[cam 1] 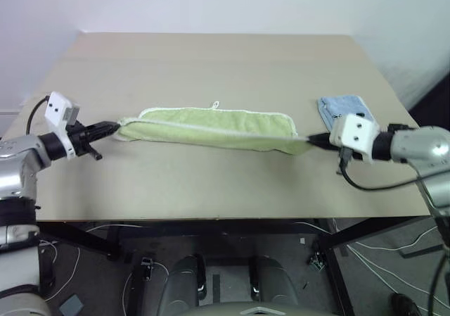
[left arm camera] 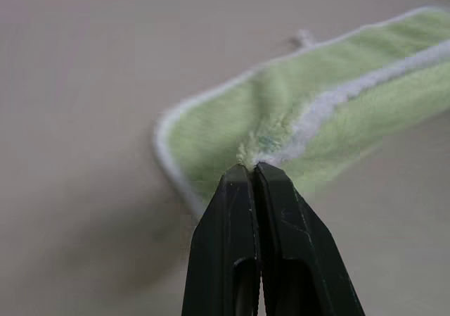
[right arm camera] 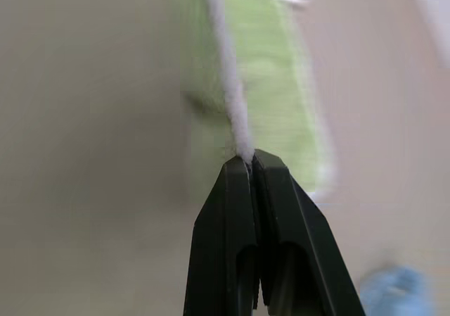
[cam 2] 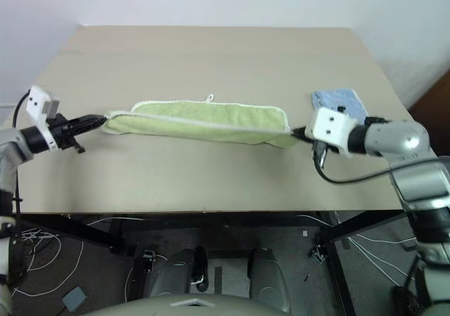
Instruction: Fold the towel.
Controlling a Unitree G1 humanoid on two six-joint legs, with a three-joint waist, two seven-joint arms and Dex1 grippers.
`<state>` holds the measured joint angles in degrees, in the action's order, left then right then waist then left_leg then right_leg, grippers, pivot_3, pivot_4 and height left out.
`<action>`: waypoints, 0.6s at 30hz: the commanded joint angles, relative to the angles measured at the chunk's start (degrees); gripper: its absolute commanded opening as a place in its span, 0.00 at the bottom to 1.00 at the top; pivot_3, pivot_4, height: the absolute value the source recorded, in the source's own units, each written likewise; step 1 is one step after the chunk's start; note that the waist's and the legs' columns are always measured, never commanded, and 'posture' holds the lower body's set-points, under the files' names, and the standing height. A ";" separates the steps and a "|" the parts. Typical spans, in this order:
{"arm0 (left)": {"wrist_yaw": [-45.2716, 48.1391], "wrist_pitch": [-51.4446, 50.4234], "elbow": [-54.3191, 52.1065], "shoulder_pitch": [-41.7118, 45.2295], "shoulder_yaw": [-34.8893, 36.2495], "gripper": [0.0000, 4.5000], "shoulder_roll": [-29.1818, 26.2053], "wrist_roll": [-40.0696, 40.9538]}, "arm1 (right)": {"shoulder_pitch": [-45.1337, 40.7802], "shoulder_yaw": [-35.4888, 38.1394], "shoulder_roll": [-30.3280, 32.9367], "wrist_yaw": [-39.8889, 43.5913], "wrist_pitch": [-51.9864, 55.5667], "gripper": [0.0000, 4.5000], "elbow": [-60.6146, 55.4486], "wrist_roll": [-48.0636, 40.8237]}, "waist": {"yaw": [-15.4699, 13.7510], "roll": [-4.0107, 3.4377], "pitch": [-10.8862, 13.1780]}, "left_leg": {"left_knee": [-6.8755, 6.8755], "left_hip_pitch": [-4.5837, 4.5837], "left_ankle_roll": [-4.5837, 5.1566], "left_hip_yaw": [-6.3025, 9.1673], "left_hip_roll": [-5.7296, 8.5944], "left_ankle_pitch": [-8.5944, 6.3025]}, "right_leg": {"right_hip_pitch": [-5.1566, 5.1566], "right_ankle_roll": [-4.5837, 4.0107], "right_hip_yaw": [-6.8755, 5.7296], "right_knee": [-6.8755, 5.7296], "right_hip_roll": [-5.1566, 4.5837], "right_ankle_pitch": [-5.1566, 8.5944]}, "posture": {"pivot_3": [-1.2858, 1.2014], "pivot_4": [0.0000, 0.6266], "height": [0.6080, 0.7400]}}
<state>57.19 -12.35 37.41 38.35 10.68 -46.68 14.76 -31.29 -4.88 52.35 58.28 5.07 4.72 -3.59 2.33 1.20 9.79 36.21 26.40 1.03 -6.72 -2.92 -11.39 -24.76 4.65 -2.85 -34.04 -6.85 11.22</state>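
Note:
The towel (cam 1: 211, 126) is light green with white edging and a small white loop at its far edge. It stretches in a long band across the middle of the table, folded over on itself. My left gripper (cam 1: 112, 127) is shut on the towel's left corner (left arm camera: 256, 158). At the other end, my right gripper (cam 1: 314, 139) pinches the white edge (right arm camera: 239, 136) of the right corner. Both corners are held just above the tabletop, and the far part of the towel rests on it.
A small light blue towel (cam 1: 344, 108) lies on the table just beyond my right gripper. The tan table (cam 1: 211, 62) reaches a white wall at the back. Cables and black table legs lie on the floor below the near edge.

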 commanded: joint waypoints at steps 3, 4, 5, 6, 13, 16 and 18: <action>-8.52 11.39 14.66 9.06 -4.96 0.00 2.35 -9.22 | -11.14 -4.24 -4.44 -4.67 -6.52 0.00 18.42 8.34 | 0.10 0.01 0.00 | -0.02 0.13 -0.27 -0.09 -0.03 0.30 | -0.21 0.14 -0.19 -0.09 0.05 -0.03 | 0.52 0.24 1.00; -9.74 12.97 17.26 10.49 -5.99 0.00 2.75 -10.65 | -13.13 -5.06 -5.41 -5.60 -7.84 0.00 21.72 9.66 | 0.13 0.00 0.00 | -0.05 0.21 -0.33 -0.07 -0.05 0.52 | -0.19 0.24 -0.19 -0.15 0.13 0.01 | 0.52 0.24 1.00; -11.54 15.20 19.93 12.01 -7.20 0.00 3.32 -12.39 | -15.60 -5.93 -6.82 -7.24 -9.32 0.00 25.80 11.08 | 0.23 0.00 0.00 | -0.07 0.29 -0.31 0.00 -0.06 0.92 | -0.30 0.45 -0.20 -0.25 0.22 0.13 | 0.52 0.24 1.00; -13.37 16.47 22.43 13.51 -8.00 0.00 3.89 -13.71 | -17.94 -6.66 -8.10 -9.05 -10.58 0.00 29.74 12.46 | 0.21 -0.01 0.00 | -0.04 0.36 -0.29 0.01 -0.06 1.13 | -0.40 0.70 -0.19 -0.39 0.24 0.28 | 0.52 0.24 1.00; -20.47 22.48 31.15 19.70 -10.43 0.00 6.21 -18.28 | -26.59 -9.41 -11.99 -16.83 -19.87 0.00 46.38 18.38 | -0.17 -0.03 0.02 | -0.14 0.73 -0.36 -0.08 -0.05 1.34 | -0.71 1.22 -0.24 -0.41 0.27 0.37 | 0.52 0.24 1.00; -22.08 23.00 32.70 20.95 -10.39 0.00 6.74 -18.91 | -27.45 -9.83 -12.52 -18.10 -22.35 0.00 48.82 19.51 | -0.39 -0.03 0.02 | -0.09 0.78 -0.32 -0.07 -0.02 1.32 | -0.70 1.25 -0.27 -0.39 0.25 0.36 | 0.52 0.24 1.00; -22.52 23.39 33.28 21.17 -10.57 0.00 7.03 -19.38 | -27.19 -9.97 -12.72 -18.26 -23.54 0.00 49.34 20.00 | -0.39 -0.03 0.02 | -0.04 0.77 -0.15 -0.06 -0.02 1.21 | -0.66 1.33 -0.28 -0.40 0.23 0.31 | 0.52 0.24 1.00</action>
<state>36.41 10.41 70.04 58.32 -0.35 -38.47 -3.83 -57.47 -15.45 38.79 41.20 -17.74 53.33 15.69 1.94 1.17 9.81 36.19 27.16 0.89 -6.78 -2.95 -10.19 -25.41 5.99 -3.12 -34.45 -6.62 11.52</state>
